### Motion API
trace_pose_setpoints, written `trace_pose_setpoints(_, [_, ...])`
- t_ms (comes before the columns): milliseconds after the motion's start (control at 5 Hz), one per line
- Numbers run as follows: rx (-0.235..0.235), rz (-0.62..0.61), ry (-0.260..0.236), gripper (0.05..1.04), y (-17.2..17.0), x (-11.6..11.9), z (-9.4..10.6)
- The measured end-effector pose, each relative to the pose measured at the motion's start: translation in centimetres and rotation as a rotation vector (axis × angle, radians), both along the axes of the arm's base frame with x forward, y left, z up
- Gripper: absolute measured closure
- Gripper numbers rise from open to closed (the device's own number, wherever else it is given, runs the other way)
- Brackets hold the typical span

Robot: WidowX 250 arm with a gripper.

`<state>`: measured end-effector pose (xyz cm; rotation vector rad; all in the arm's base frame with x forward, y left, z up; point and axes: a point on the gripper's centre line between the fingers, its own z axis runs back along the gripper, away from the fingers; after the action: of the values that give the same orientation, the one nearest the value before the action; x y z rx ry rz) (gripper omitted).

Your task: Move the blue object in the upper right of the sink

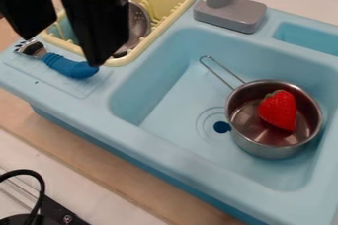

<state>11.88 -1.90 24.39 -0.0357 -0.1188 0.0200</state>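
Black fingers (61, 51): one set, holding the perforated steel piece at the rack. Steel pan (265, 148): one, in the sink (165, 149), strawberry (278, 111) inside. Blue-handled utensil (69, 67): one, flat on the left ledge, beside the yellow rack (158, 31). Handling: best gripped squarely across the thick handle, raised clear of rack and pan, lowered gently behind the pan.

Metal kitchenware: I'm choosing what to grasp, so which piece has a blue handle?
The utensil on the sink's ledge beside the yellow rack. The saucepan has one of bare wire, and the perforated piece at the rack shows grey metal.
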Motion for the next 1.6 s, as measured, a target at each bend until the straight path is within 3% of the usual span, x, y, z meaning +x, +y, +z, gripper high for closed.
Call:
trace_pose_setpoints(200, [0.0,0.007,0.011,0.094,0.1,-0.1,-0.3])
trace_pose_setpoints(400, [-0.015,0.249,0.012,0.094,2.6,1.2,-0.4])
trace_pose_setpoints(600, [0.014,0.407,-0.009,0.094,4.4,1.8,-1.2])
trace_pose_setpoints(1000, [-0.013,0.789,-0.052,0.094,8.9,3.1,-4.0])
trace_pose_setpoints(1200, [0.016,0.941,-0.087,0.094,10.9,3.5,-4.4])
trace_pose_setpoints(1600, [0.01,1.213,-0.098,0.094,13.6,4.7,-5.6])
